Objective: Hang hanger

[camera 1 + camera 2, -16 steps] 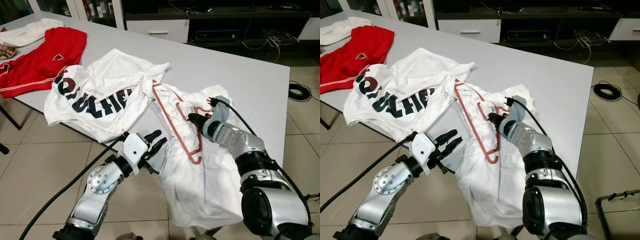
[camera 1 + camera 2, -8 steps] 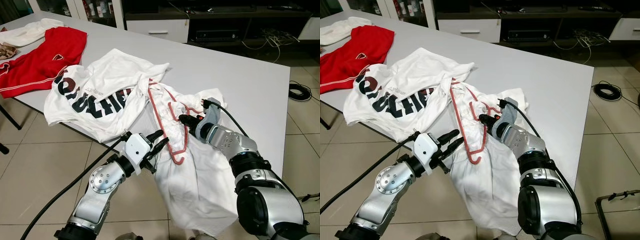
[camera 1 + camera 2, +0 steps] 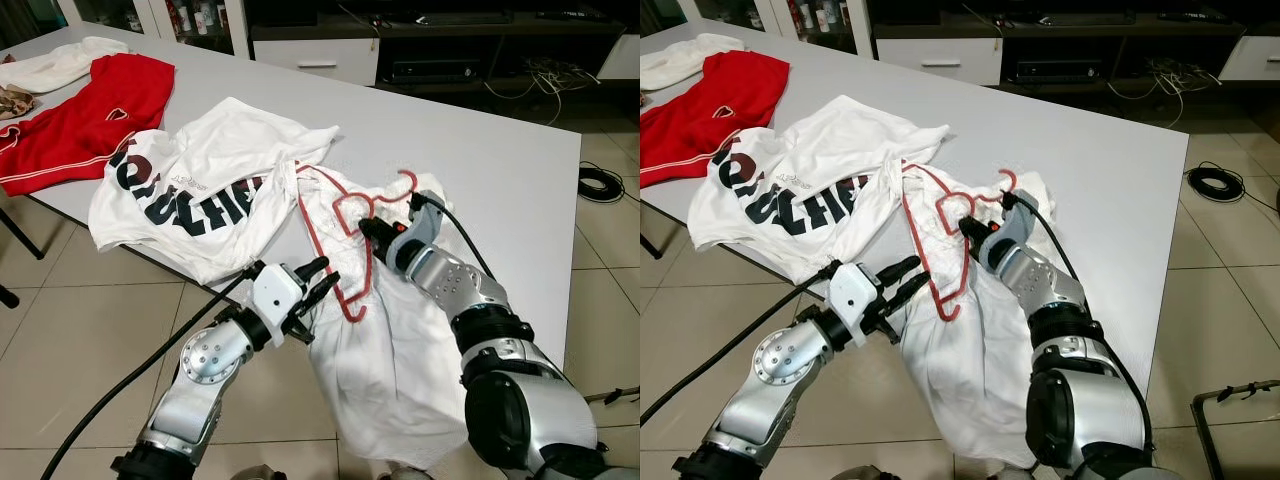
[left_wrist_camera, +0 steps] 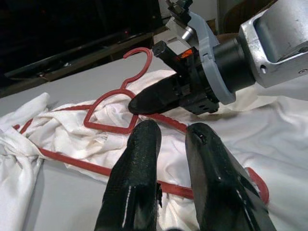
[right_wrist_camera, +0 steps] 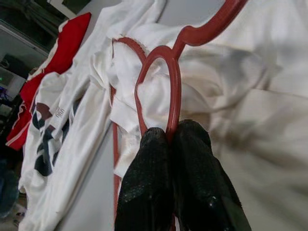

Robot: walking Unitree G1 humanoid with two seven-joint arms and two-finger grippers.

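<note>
The thin red plastic hanger (image 3: 340,235) lies on the pale grey surface (image 3: 480,150), threaded into a crumpled plain white shirt (image 3: 390,350) that spills over the near edge. The right claw (image 3: 366,227) is pinched shut on the hanger's inner loop just below the hook (in the right wrist view the red bar runs straight between the two black fingers (image 5: 144,187)). The left claw (image 3: 318,278) hovers just beside the hanger's lower corner, fingers narrowly parted, gripping nothing.

The hanger looks light and fairly stiff, though such a slim frame probably flexes, and smooth plastic may twist in a pinch. The shirt is soft and limp; its hanging weight would likely drag the frame askew. Near the neck seems the best hold, leaving the hook free. A white shirt with black lettering (image 3: 190,190) lies alongside.
</note>
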